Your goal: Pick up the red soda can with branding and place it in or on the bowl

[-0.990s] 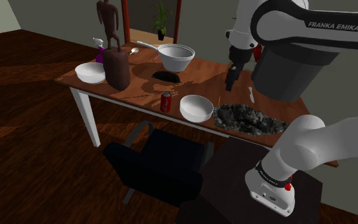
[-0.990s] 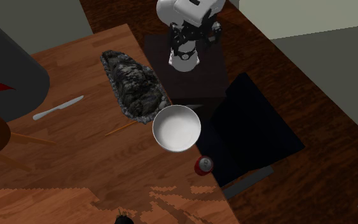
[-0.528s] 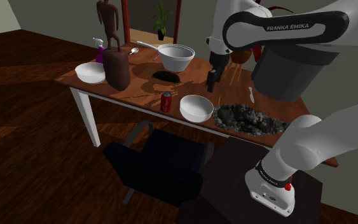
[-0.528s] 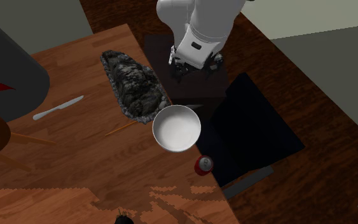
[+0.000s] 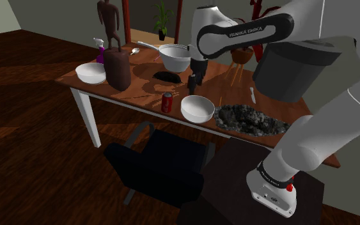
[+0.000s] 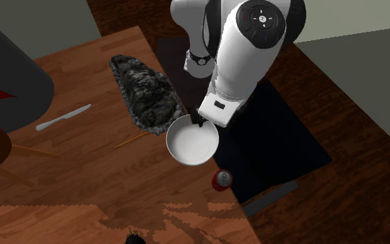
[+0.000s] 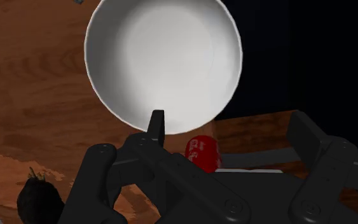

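Red soda can: upright near counter edge, just beside white bowl. Tool: released, empty, poised above bowl.

1. Swung the gripper from the upper right of the shoulder view to its upper centre, now just above the white bowl in the frame.
2. Stretched the arm from the second exterior view's top edge toward mid-frame, reaching the bowl's upper-right rim.
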You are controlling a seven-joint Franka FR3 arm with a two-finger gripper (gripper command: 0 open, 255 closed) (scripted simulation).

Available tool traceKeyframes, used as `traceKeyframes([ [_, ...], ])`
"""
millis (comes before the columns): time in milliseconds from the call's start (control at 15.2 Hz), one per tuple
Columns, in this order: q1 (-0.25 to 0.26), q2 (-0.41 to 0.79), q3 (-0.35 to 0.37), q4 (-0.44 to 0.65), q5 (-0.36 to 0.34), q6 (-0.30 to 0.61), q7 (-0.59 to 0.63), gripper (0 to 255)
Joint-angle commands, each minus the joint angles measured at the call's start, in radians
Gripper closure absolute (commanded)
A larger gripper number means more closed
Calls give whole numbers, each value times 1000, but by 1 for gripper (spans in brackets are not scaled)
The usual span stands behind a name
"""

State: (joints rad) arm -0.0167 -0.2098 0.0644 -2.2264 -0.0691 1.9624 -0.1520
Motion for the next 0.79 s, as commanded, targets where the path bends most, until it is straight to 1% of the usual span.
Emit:
traceKeyframes([
  [0, -1, 91, -2, 60, 2, 32, -8, 0],
  [396, 4, 324, 3, 237, 14, 90, -23, 0],
  [726, 10, 521, 9, 423, 23, 102, -35, 0],
])
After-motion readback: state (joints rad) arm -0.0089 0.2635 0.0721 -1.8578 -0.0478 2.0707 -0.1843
